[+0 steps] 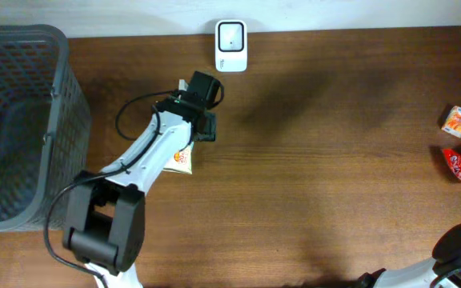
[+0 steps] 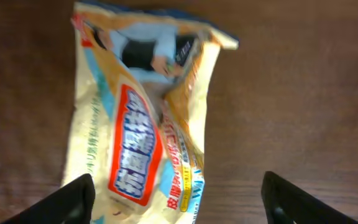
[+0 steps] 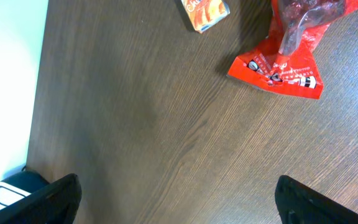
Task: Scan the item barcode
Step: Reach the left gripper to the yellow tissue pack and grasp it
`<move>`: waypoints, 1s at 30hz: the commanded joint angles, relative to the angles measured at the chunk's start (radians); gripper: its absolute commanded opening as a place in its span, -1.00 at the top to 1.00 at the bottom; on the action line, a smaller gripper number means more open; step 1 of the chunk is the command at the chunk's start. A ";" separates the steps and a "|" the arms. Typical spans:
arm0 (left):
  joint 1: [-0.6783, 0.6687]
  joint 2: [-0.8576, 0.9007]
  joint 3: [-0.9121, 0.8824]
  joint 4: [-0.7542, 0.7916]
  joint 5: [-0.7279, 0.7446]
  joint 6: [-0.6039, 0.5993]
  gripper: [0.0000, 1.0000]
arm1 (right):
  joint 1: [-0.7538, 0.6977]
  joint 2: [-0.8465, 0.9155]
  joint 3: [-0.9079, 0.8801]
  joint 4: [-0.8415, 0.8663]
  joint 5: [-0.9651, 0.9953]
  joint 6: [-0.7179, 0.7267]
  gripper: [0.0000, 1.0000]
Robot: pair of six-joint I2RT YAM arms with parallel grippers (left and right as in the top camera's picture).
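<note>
Spread wide, grasping nothing, at the left gripper point(image 2: 178, 190); crumpled cream plastic packet with red label point(image 2: 135, 124) lying flat just below, between its fingers point(image 2: 73, 202). Likewise released at the right gripper point(image 3: 178, 186), crinkled red foil pouch point(image 3: 278, 68) ahead.

The item is a cream-yellow pouch point(image 2: 135, 124) with a red label panel bearing white characters, pale blue patches and a dark picture at its far end. It is crumpled, with a deep crease running down its middle, and lies flat on the wood. Its near end sits between the spread fingers of the left gripper point(image 2: 180, 208), closer to the finger on the left of the wrist view, and its length runs straight away from them. From overhead only one corner point(image 1: 181, 158) shows beside the arm. The scanner point(image 1: 231, 46), a white rounded block with a grey window, sits beyond this gripper, well apart from the pouch.
</note>
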 commanded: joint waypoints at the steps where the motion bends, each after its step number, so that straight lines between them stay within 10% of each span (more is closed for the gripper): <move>1: -0.002 0.106 -0.026 0.009 0.014 -0.023 -0.41 | 0.002 0.003 0.000 0.000 -0.005 -0.007 -0.97; 7: -0.002 0.151 0.003 -0.043 0.016 -0.022 0.98 | 0.002 0.003 0.000 0.000 -0.005 -0.007 -0.97; 16: -0.108 0.145 0.356 -0.301 0.589 0.015 1.00 | 0.002 0.003 0.000 0.000 -0.005 -0.007 -0.97; 25: 0.144 0.148 0.518 -0.366 1.723 0.024 1.00 | 0.002 0.003 0.000 0.000 -0.005 -0.007 -0.97; 30: 0.227 0.148 0.518 -0.381 1.880 -0.068 1.00 | 0.002 0.003 0.000 0.000 -0.005 -0.007 -0.97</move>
